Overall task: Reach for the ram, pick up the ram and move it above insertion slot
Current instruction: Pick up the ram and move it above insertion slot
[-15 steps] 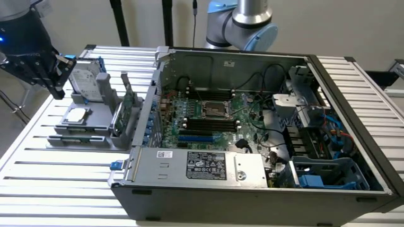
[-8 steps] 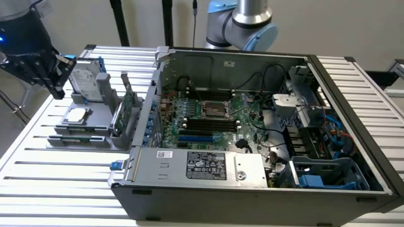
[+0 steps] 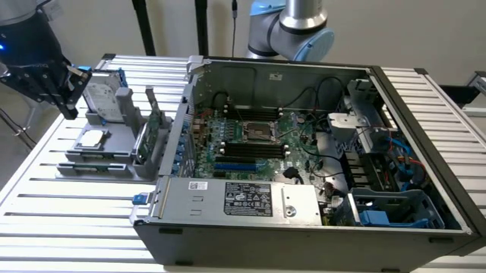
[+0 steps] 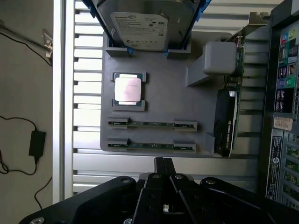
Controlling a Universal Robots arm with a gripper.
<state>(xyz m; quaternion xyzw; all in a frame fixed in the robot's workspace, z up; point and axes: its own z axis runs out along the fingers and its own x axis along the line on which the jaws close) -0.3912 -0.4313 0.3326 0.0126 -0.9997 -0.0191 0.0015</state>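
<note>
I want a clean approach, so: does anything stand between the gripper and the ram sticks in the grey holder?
Nothing visible does. The shut gripper hangs off the edge of the grey holder, with open space to the nearer ram in its slot. The hard drive and expansion card stand beyond and beside the ram, not in between.

hard drive (image 4: pixel 140 28), cpu (image 4: pixel 127 89), expansion card (image 4: pixel 226 121) on grey tray (image 4: pixel 161 109) | open pc case (image 3: pixel 304 245) beside

matt black end effector (image 4: pixel 162 161), matt grey plastic holder (image 4: pixel 161 105), ribbed metal table (image 4: pixel 86 161).
</note>
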